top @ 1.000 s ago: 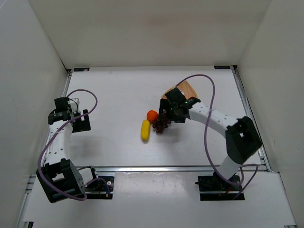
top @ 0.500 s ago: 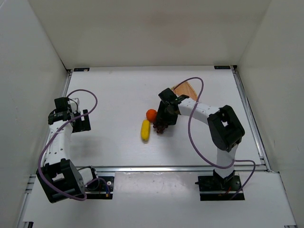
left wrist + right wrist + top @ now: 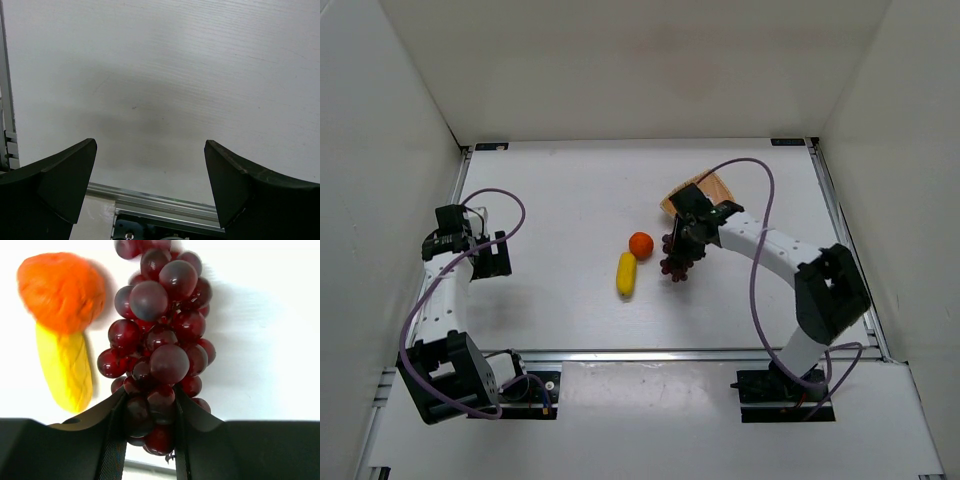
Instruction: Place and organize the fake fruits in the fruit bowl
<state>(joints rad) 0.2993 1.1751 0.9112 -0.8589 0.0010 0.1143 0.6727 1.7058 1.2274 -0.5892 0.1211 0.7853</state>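
- Right end effector (image 3: pixel 150 412) clenched on the dark grape bunch (image 3: pixel 162 335).
- Left end effector (image 3: pixel 150 170) released, over the white desk (image 3: pixel 175 75).
- Orange (image 3: pixel 640 243) and yellow banana (image 3: pixel 626 273) lie just beside the bunch.

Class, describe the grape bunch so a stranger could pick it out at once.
On the white table, follow the right arm to the right gripper. Its shut jaws clamp the grape bunch: a dark purple cluster, unlike the orange and yellow banana beside it.

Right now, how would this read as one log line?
right gripper: shut on grapes | left gripper: open | orange, banana: on table | bowl: partly hidden
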